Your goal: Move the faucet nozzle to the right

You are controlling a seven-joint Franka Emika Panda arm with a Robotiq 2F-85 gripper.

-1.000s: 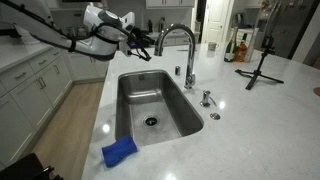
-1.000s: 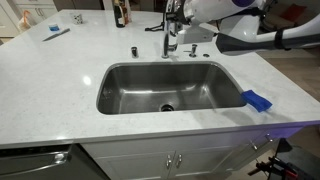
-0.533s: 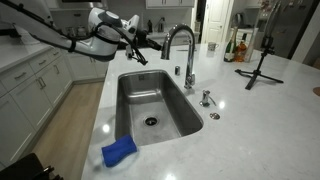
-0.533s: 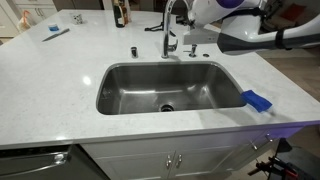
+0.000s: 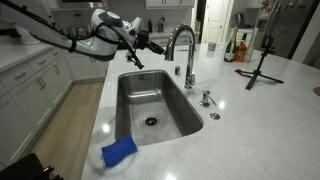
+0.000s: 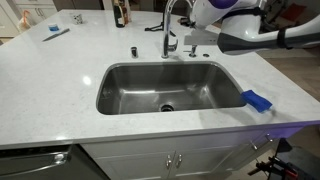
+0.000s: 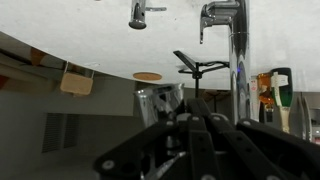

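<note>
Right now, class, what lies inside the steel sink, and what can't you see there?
Inside the sink only the round drain shows on the bare steel floor. The blue sponge sits outside, on the counter at the rim. The near wall is hidden below the front rim.

A pale speckled stone worktop (image 6: 50, 75) fills the middle of both exterior views, with a steel sink (image 6: 170, 88) sunk into it. White cabinet doors (image 6: 170, 158) sit below its front edge at 6 o'clock. In an exterior view, white drawers (image 5: 30, 90) run along at 9 o'clock, above a light wood floor (image 5: 65, 125). A black tripod (image 5: 262, 62) stands at 3 o'clock.
</note>
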